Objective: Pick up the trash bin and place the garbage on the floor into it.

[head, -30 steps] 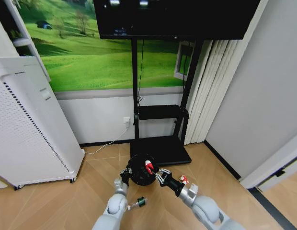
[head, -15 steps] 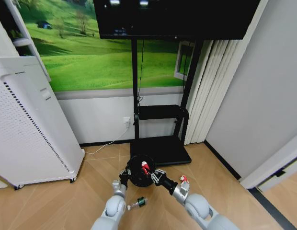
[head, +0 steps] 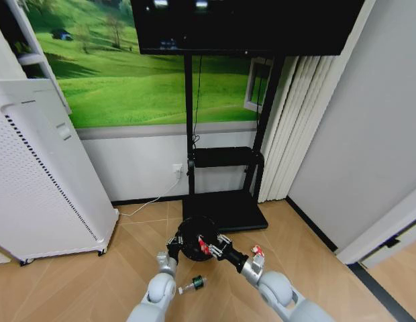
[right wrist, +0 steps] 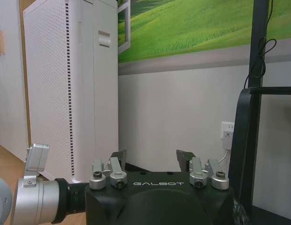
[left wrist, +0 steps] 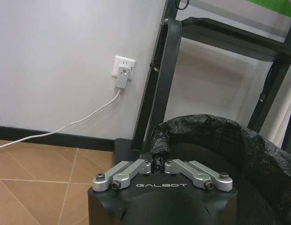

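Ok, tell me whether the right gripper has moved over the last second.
Yes. The right gripper has slid toward the robot's left, from beside the trash bin to over its rim, judged against the fixed TV stand base. Its fingers are open.

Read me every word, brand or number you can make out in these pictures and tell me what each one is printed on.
"GALBOT": on the black body of the left end effector, which grips the trash bin by its rim.
"GALBOT": on the black body of the right end effector, fingers open.
Bottle label on the floor: too small to read.
Red-and-white packet: too small to read.
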Available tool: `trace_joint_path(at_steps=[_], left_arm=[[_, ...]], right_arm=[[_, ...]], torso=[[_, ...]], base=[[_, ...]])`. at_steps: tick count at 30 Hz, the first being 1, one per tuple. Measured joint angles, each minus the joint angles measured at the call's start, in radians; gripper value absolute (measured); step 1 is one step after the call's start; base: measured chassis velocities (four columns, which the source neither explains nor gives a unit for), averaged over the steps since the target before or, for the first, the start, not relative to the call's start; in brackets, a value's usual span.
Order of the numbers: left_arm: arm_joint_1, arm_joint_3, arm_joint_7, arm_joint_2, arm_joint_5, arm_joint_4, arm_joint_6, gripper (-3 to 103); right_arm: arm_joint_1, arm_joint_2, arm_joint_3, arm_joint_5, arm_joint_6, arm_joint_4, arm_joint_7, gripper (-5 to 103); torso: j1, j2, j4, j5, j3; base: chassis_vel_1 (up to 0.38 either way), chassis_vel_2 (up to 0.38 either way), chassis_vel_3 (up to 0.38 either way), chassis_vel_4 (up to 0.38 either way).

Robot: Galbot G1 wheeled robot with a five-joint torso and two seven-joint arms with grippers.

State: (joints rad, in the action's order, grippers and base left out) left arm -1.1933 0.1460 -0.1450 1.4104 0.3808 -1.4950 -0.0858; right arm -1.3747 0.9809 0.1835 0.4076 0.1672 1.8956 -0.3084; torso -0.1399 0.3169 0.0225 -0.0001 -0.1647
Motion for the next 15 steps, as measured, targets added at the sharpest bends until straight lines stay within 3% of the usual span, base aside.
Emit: trace_joint_path(at_steps=[1, 2, 5, 9, 11, 15], left_arm=[[0.000, 0.001, 0.000, 0.000, 0.000, 0.000, 0.000, 7], [0.000, 0.001, 0.000, 0.000, 0.000, 0.000, 0.000, 7], [0.000, 0.003, 0.000, -0.003, 0.000, 0.000, 0.000, 7], [0.000, 0.005, 0.000, -0.005, 0.000, 0.000, 0.000, 7], [0.000, 0.007, 0.001, -0.008, 0.000, -0.001, 0.000, 7], [0.000, 0.009, 0.001, -0.015, 0.003, -0.003, -0.001, 7]], right_arm=[[0.000, -0.002, 0.001, 0.000, 0.000, 0.000, -0.003, 68], [0.000, -0.002, 0.001, 0.000, 0.000, 0.000, -0.003, 68], [0.000, -0.006, 0.005, 0.000, 0.002, 0.000, -0.008, 84], [0.000, -0.007, 0.006, 0.000, 0.003, 0.000, -0.008, 89], [0.001, -0.006, 0.008, 0.000, 0.003, 0.000, -0.009, 98], [-0.001, -0.003, 0.012, -0.002, 0.003, -0.002, -0.010, 100]], torso=[[0.000, 0.000, 0.0000, 0.0000, 0.000], [0.000, 0.000, 0.0000, 0.0000, 0.000], [0.000, 0.000, 0.0000, 0.0000, 0.000], [0.000, 0.000, 0.0000, 0.0000, 0.000], [0.000, 0.000, 0.0000, 0.0000, 0.000], [0.000, 0.000, 0.0000, 0.0000, 0.000]], base=[[0.000, 0.000, 0.000, 0.000], [0.000, 0.000, 0.000, 0.000], [0.000, 0.000, 0.000, 0.000], [0.000, 0.000, 0.000, 0.000], [0.000, 0.000, 0.000, 0.000], [0.000, 0.000, 0.000, 0.000]])
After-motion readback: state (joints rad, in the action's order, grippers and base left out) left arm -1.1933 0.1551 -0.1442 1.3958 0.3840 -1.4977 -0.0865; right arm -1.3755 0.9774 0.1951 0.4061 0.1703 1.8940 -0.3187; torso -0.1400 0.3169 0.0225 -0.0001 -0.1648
